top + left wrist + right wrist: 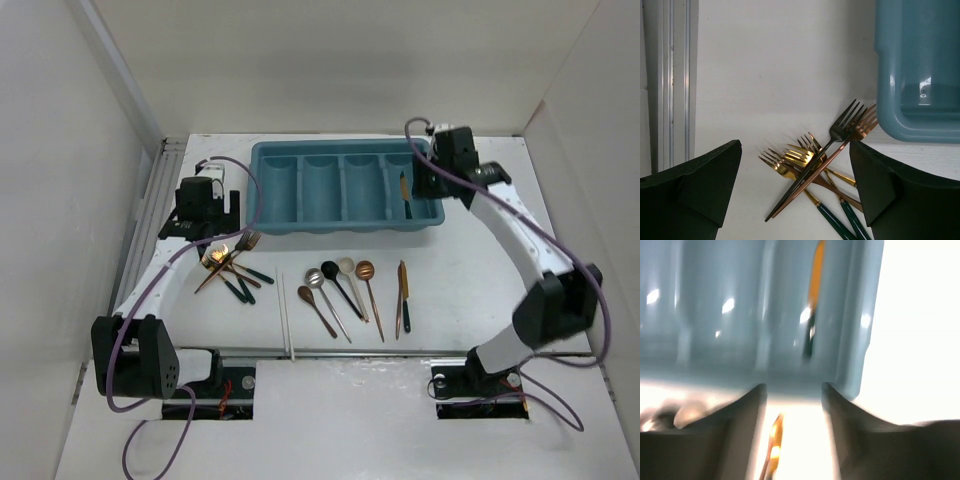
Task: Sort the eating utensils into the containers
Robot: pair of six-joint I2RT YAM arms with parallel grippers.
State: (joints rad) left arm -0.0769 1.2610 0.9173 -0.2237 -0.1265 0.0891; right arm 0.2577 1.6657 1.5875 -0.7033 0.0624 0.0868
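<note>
The right gripper (pixel 792 387) hangs over the near right end of the teal tray (pixel 345 228), its jaws parted with nothing between them. A copper-bladed, dark-handled knife (pixel 812 295) lies lengthwise in the slot just ahead of it, free of the fingers. That slot looks to be the one kept for knives, since it is the nearest to the two knives (pixel 402 295) waiting on the tabletop (pixel 450 290) behind and below this gripper. The view from this wrist is blurred, so finer detail is lost. The left gripper (pixel 795 145) is spread wide and holds nothing. It hovers above the crossed pile of forks (pixel 815 165), which lies directly beneath and between its fingers, with the tray's left corner just off to its right. This puts it in a good spot to come down on one fork, though the tangle may make a clean pick awkward. The spoons (pixel 340 285) lie in a loose row between the two grippers, and the white chopsticks (pixel 285 315) lie beside them towards the left gripper. The utensils appear grouped by kind so that each group can feed one slot. The other three slots look empty. No brand, label or writing can be read anywhere.
</note>
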